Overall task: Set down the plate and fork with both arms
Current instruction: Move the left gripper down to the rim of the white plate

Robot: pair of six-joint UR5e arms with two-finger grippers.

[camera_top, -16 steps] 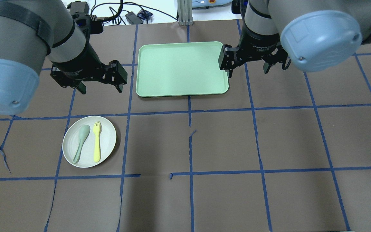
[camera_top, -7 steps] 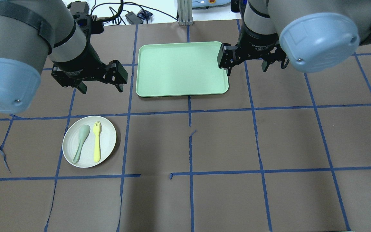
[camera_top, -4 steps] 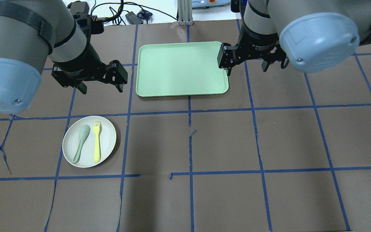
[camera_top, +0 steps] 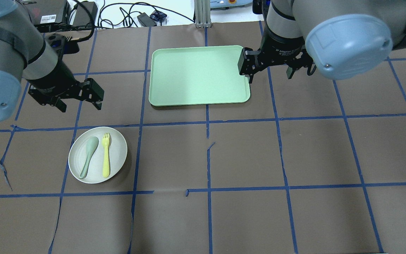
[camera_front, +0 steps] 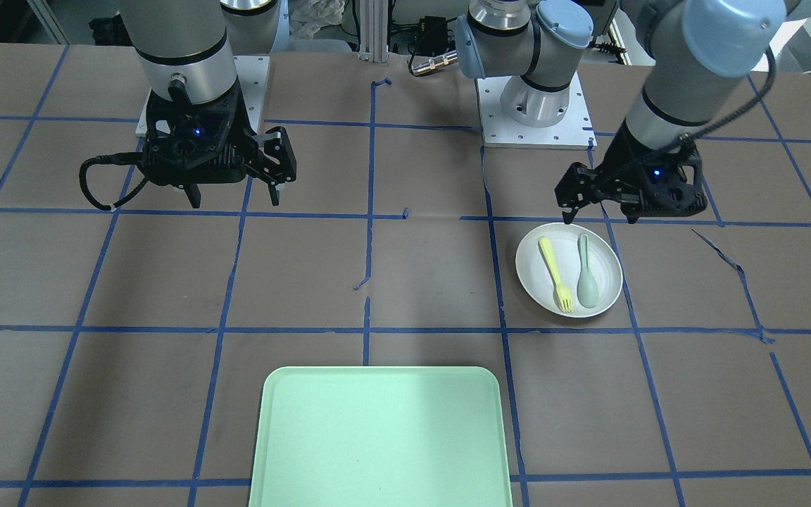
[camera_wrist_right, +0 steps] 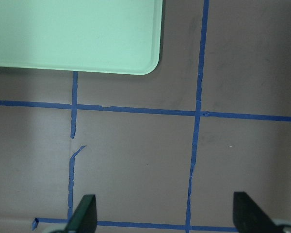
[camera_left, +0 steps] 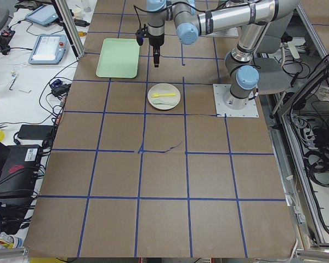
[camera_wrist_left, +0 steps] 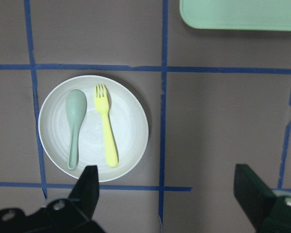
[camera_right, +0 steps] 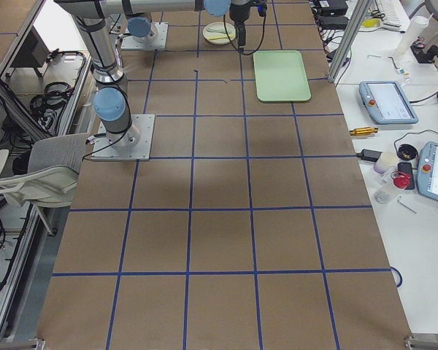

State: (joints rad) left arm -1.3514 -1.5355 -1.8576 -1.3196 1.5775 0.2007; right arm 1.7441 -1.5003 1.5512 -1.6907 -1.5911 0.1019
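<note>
The off-white plate [camera_top: 118, 151] lies on the table at the left, with the pale-yellow fork [camera_top: 106, 155] lying on it. Both also show in the front view, the plate [camera_front: 532, 267] and the fork [camera_front: 557, 271], and in the left wrist view, the plate [camera_wrist_left: 131, 126] and the fork [camera_wrist_left: 106, 128]. My left gripper [camera_top: 80, 104] is open and empty and hangs above the table close to the plate without touching it [camera_front: 601, 215] [camera_wrist_left: 167, 194]. My right gripper [camera_top: 270, 77] is open and empty, high beside the tray's right edge [camera_front: 235, 199] [camera_wrist_right: 165, 213].
A pale grey-green spoon [camera_top: 88, 157] lies on the plate left of the fork. A mint-green rectangular tray [camera_top: 199, 76] stands at the far middle of the table. Brown paper with blue tape lines covers the table.
My left arm has swung left and toward the plate, with its gripper still open. My right arm has barely moved. Plate, fork and spoon have not moved.
</note>
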